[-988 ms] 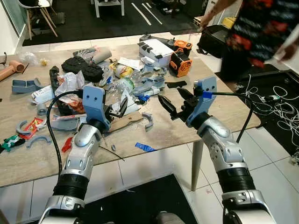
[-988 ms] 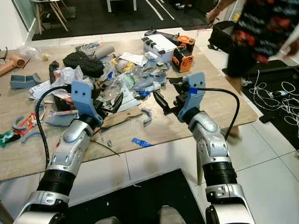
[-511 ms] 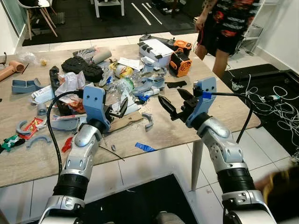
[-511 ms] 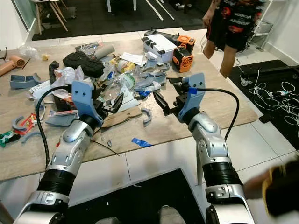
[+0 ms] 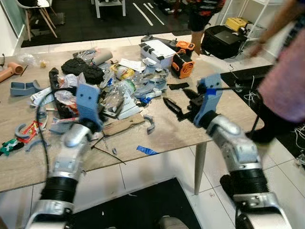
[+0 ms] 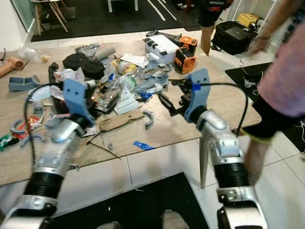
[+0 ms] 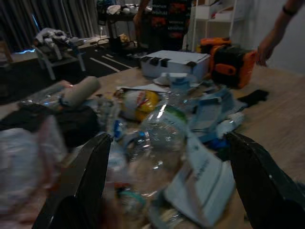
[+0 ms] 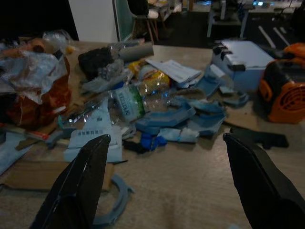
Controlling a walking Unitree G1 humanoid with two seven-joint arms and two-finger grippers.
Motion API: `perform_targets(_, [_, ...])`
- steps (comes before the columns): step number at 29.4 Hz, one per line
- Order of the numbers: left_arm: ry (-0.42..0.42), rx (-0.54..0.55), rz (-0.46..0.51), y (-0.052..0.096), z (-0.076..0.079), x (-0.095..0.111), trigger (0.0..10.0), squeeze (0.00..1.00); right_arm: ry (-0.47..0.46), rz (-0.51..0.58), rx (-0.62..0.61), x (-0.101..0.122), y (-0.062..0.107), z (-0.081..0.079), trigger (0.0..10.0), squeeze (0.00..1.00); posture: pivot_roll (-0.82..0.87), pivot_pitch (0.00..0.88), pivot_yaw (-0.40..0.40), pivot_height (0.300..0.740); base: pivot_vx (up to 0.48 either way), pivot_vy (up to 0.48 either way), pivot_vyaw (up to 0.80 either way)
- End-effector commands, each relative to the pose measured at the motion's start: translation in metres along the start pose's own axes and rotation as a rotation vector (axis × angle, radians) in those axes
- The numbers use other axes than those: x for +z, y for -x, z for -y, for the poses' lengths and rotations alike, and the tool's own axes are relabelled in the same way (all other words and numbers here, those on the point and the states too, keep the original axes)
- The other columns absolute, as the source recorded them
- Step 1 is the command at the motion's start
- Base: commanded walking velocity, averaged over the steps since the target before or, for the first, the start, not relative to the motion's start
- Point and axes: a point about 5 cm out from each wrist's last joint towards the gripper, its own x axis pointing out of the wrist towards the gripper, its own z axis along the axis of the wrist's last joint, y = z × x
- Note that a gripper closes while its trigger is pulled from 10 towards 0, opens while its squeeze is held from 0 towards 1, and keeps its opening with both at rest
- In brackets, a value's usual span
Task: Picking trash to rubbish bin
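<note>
Trash (image 5: 125, 81) sits heaped mid-tabletop, a clear bottle (image 8: 136, 104) in the pile. Both the left gripper (image 7: 167, 191) and right gripper (image 5: 181, 101) hover over the table (image 5: 224, 112) with fingers spread wide, holding nothing.

Wooden table (image 5: 224, 112), light tile floor beneath. At 12 o'clock on the far edge: white case (image 5: 158, 49) w/ black latches. Just beside it, toward 1 o'clock: orange-and-black power unit (image 5: 183, 65). Far 10 o'clock corner: orange pipe piece (image 5: 8, 72). Black bag (image 5: 225, 40) on floor past the table at 1 o'clock, person's legs (image 5: 196, 28) next to it. Blurred person in pink top (image 5: 289, 81) at 3 o'clock. Wooden-legged chair (image 5: 35, 12) at 11 o'clock, on dark mat. Tangle of cables (image 5: 299, 140) low at 3 o'clock.
</note>
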Motion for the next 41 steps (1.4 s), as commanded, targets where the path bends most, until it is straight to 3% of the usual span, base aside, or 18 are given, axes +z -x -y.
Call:
perform_targets(1, [-0.05, -0.029, -0.014, 0.001, -0.006, 0.005, 10.0, 0.0, 0.006, -0.046, -0.026, -0.002, 0.001, 0.007, 10.0, 0.0, -0.05, 0.0, -0.045, 0.74, 0.0, 0.0, 0.0])
perform_targets(3, [-0.086, -0.04, -0.033, 0.012, -0.012, 0.008, 10.0, 0.0, 0.028, -0.113, -0.067, -0.011, 0.006, 0.012, 10.0, 0.0, -0.06, 0.0, -0.047, 0.74, 0.0, 0.0, 0.0])
perform_targets(6, [-0.09, -0.041, -0.038, 0.019, -0.012, 0.009, 10.0, 0.0, 0.028, -0.128, -0.075, -0.014, 0.01, 0.011, 10.0, 0.0, -0.06, 0.0, -0.046, 0.74, 0.0, 0.0, 0.0])
perform_targets(11, [-0.124, -0.056, -0.071, 0.04, -0.005, 0.01, 10.0, 0.0, 0.046, -0.154, -0.05, -0.013, 0.018, -0.001, 10.0, 0.0, -0.06, 0.061, -0.034, 0.74, 0.0, 0.0, 0.0])
perform_targets(16, [-0.137, -0.069, -0.081, 0.049, 0.003, 0.01, 10.0, 0.0, 0.044, -0.165, -0.045, -0.013, 0.019, -0.005, 10.0, 0.0, -0.06, 0.102, -0.035, 0.74, 0.0, 0.0, 0.0])
perform_targets(18, [-0.142, -0.14, -0.104, 0.065, 0.016, 0.009, 10.0, 0.0, 0.043, -0.176, -0.024, -0.012, 0.018, -0.009, 10.0, 0.0, -0.04, 0.142, -0.048, 0.74, 0.0, 0.0, 0.0])
perform_targets(19, [-0.142, -0.14, -0.104, 0.065, 0.016, 0.009, 10.0, 0.0, 0.043, -0.176, -0.024, -0.012, 0.018, -0.009, 10.0, 0.0, -0.04, 0.142, -0.048, 0.74, 0.0, 0.0, 0.0])
perform_targets(22, [-0.148, -0.391, -0.132, 0.089, 0.037, 0.017, 10.0, 0.0, 0.047, -0.193, -0.013, -0.013, 0.011, -0.011, 10.0, 0.0, -0.03, 0.176, -0.057, 0.74, 0.0, 0.0, 0.0])
perform_targets(28, [-0.15, -0.515, -0.159, 0.103, 0.045, 0.024, 10.0, 0.0, 0.032, -0.187, -0.019, -0.011, 0.002, -0.011, 10.0, 0.0, 0.0, 0.2, -0.058, 0.74, 0.0, 0.0, 0.0])
perform_targets(41, [-0.154, -0.5, -0.161, 0.112, 0.047, 0.038, 10.0, 0.0, -0.004, -0.202, 0.042, -0.013, -0.022, -0.031, 10.0, 0.0, 0.02, 0.241, -0.058, 0.74, 0.0, 0.0, 0.0])
